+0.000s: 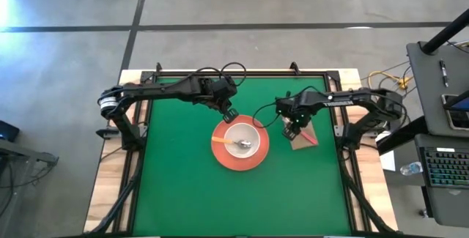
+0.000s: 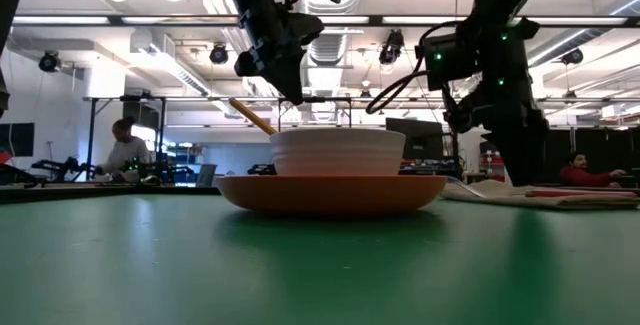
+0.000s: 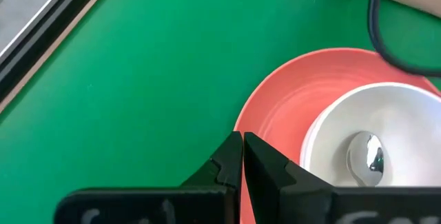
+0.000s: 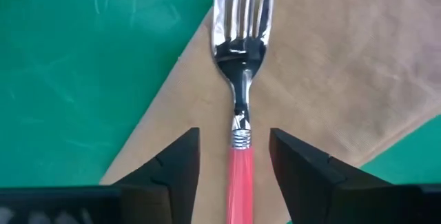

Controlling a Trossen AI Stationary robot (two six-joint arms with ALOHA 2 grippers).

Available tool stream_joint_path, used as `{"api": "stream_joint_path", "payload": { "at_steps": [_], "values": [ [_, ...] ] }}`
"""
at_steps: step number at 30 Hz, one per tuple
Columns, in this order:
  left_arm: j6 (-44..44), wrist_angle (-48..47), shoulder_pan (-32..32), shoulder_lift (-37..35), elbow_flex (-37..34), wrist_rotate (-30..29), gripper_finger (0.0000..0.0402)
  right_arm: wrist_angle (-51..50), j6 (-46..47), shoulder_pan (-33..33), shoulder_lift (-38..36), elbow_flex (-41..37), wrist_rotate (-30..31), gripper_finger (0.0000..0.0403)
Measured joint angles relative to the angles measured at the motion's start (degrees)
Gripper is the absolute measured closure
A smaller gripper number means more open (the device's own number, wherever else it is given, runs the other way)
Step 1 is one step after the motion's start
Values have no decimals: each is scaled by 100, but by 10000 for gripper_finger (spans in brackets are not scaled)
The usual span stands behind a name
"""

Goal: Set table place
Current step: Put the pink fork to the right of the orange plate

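Observation:
The orange-red plate [image 1: 240, 157] lies mid-table with the cream bowl [image 1: 242, 137] on it. The spoon [image 1: 233, 143] lies in the bowl, its yellow-orange handle [image 2: 251, 117] leaning out over the bowl's rim. My left gripper [image 1: 229, 113] hangs shut and empty above the plate's far-left rim [image 3: 275, 107]. The pink-handled fork [image 4: 241, 58] lies flat on the brown napkin [image 4: 331, 65], right of the plate. My right gripper [image 4: 234, 155] is open just above the napkin, one finger on either side of the fork's pink handle, apart from it.
The green table top [image 1: 183, 187] has bare room left of and in front of the plate. The black frame [image 1: 242, 75] runs along the far edge. Beyond the table, people sit at desks [image 2: 125, 150]. A cable [image 3: 386, 38] crosses over the plate's far side.

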Motion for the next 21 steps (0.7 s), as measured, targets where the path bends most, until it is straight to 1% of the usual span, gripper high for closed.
{"api": "stream_joint_path", "payload": {
  "at_steps": [2, 5, 11, 17, 18, 21],
  "values": [
    [-81, 2, 0, 0, -2, 0, 402, 19, -66, 0, 79, -21, -15, 239],
    [-89, 4, 0, 0, -9, 2, 402, 51, -162, 0, 222, -69, -21, 256],
    [-93, 7, 0, 0, -11, 4, 402, 165, -237, 0, 411, -118, -45, 311],
    [-93, 10, 0, 0, -11, 8, 402, 207, -274, 0, 285, -118, -67, 370],
    [-93, 18, 0, 0, -11, 9, 402, 206, -274, 0, 252, -118, -67, 376],
    [-93, 44, 0, 0, -11, 9, 402, 205, -169, 0, 151, -116, -171, 376]
  ]
}}
